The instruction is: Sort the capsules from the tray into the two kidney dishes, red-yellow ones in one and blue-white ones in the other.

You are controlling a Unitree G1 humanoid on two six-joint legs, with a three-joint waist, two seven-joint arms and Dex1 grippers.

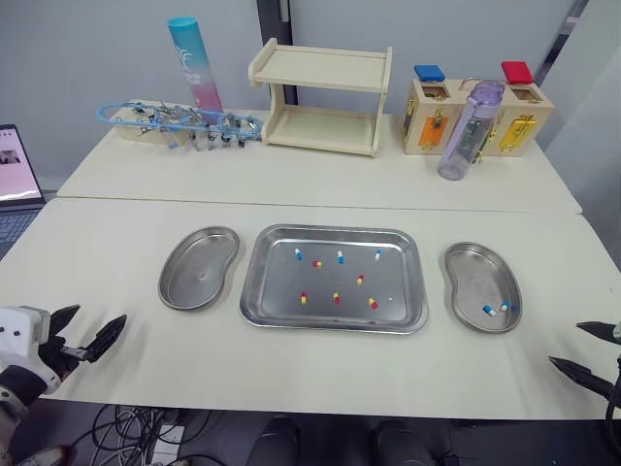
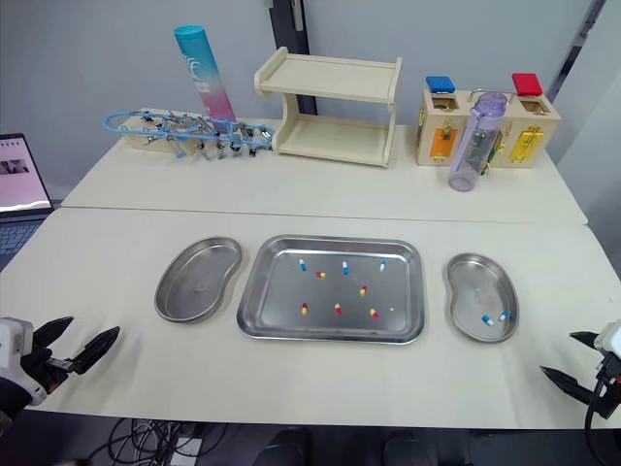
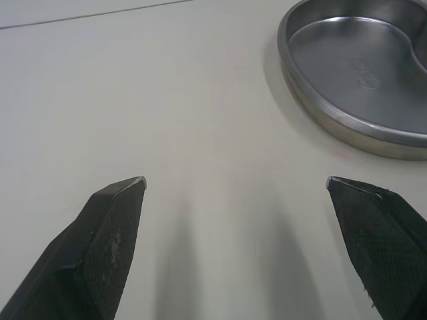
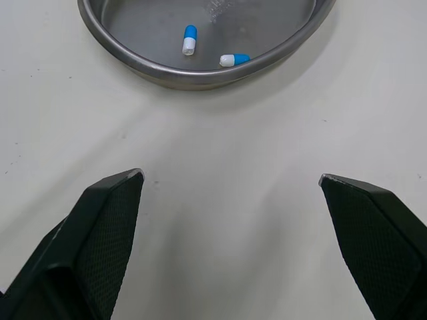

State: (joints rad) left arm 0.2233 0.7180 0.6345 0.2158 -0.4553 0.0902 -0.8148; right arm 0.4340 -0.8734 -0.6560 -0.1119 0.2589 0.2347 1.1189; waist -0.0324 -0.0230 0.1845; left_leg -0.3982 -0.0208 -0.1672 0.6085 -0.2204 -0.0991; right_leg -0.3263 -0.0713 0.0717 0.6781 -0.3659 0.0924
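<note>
Our left pincer and right pincer both gape wide, holding nothing; capsules lie in the tray ahead, between them. Light, slick, apt to roll, we judge: pinch each gently across its middle

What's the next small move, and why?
Probably reach the right gripper to the rightmost blue-white capsule on the tray. It and the left gripper hang open and empty, short of the dishes. The right dish holds two blue-white capsules, the left dish none, and that capsule lies nearest the right arm.
</note>
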